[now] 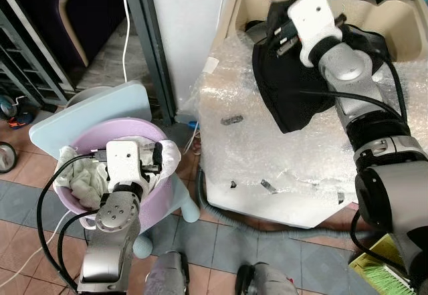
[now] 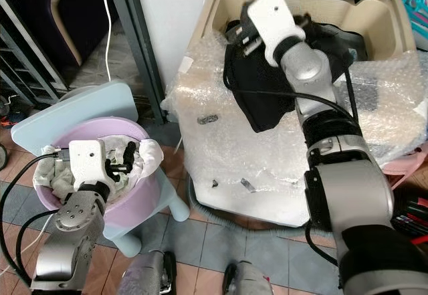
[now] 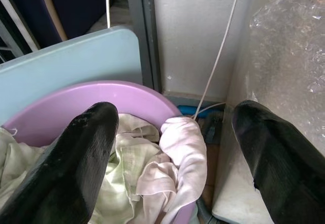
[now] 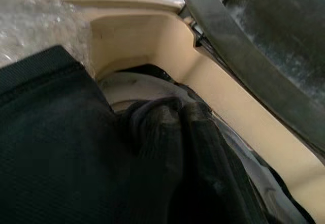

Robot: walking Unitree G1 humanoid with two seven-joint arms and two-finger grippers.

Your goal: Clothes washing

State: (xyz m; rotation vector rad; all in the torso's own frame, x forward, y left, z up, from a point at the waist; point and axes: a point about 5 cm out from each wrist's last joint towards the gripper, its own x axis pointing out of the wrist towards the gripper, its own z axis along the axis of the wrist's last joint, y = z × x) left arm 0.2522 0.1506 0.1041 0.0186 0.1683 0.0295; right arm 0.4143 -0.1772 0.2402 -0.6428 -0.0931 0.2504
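Black garment [image 1: 287,94], limp & crumpled, hangs from washer opening [image 1: 257,11] over bubble wrap [image 1: 267,154]; right gripper [image 1: 284,31] pinching it. Left gripper [image 3: 172,148] spread above pale clothes [image 3: 152,173] in pink basin [image 1: 157,194].

Head stereo pair: from high up, facing forward and down. Both eyes share one scene, a pink basin [image 1: 160,194] of pale laundry [image 1: 83,178] on a light blue stool [image 1: 93,111] at left, a bubble-wrapped washing machine [image 1: 267,154] at right.
Eye offset: right eye view shows the same things shifted leftward.
Left wrist view: close above the basin, looking along the left gripper [image 3: 175,148], its fingers wide apart.
Right wrist view: very near, facing the machine's open tub rim [image 4: 152,36] over a black garment [image 4: 66,148].
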